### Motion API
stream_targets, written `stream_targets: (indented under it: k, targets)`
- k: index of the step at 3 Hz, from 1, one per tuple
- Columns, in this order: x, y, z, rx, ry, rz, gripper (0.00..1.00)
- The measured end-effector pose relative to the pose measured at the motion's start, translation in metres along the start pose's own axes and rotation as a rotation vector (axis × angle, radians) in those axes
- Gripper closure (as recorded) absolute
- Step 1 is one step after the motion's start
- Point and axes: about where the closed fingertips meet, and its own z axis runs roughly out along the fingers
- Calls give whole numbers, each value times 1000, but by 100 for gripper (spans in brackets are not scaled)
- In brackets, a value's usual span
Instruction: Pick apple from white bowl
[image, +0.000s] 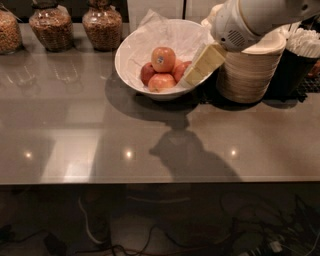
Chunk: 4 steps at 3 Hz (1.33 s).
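The top apple (163, 59) rides on a small pile of other apples (161, 82) in the white bowl (126, 75), upper middle of the frame, on crumpled paper (150, 37). My end effector (189, 77) hangs over the bowl's right side, its tip just beside the pile; I cannot tell how wide it stands. Coming in from this side, I could shove the top apple off the pile, or pinch paper along with fruit. My arm is close above the stack of plates (250, 75) on the worktop (150, 145); a careless swing might topple it.
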Motion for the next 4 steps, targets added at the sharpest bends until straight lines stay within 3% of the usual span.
stream_targets:
  k: [2,4]
  targets:
    - [-31,-20,63,-37,-35,2,0]
    - [-24,-45,103,-5,-93,35,0]
